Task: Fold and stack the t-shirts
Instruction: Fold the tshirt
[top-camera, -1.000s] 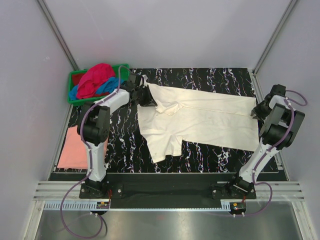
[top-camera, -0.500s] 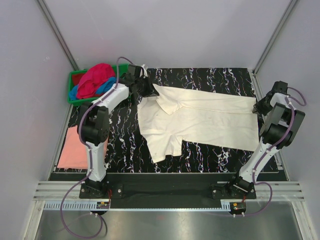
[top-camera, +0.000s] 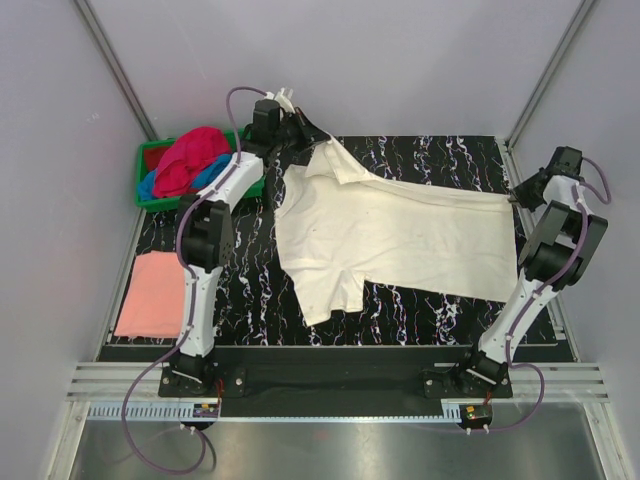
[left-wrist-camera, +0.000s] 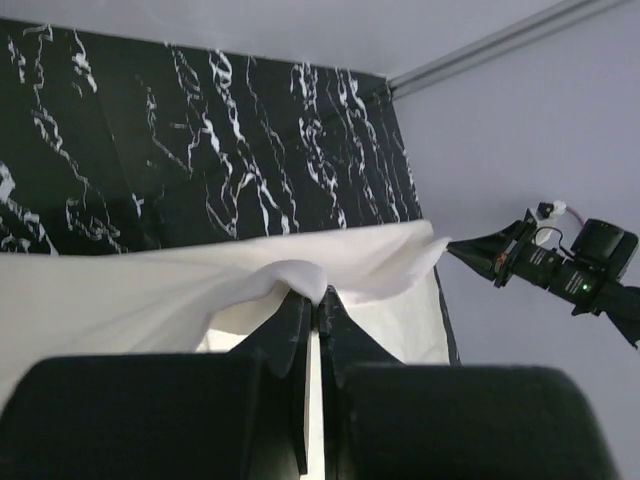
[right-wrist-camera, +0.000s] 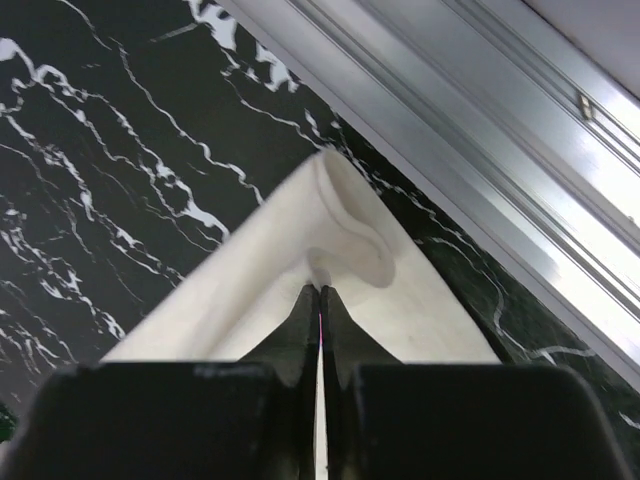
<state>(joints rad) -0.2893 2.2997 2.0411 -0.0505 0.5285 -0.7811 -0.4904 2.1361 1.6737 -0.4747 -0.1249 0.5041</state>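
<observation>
Three pale walls (top-camera: 330, 60) surround marbled table (top-camera: 250, 290) bearing t-shirt (top-camera: 400, 235).

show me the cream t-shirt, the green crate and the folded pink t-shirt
cream t-shirt (top-camera: 400, 235), top external view, middle of its body
green crate (top-camera: 160, 203), top external view, near rim
salmon-pink t-shirt (top-camera: 152, 292), top external view, centre of the folded cloth

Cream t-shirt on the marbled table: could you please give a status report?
Left gripper shut on large cream t-shirt, right gripper shut on its opposite corner. Far edge stretched between them. Green plastic crate off left, apart.
</observation>
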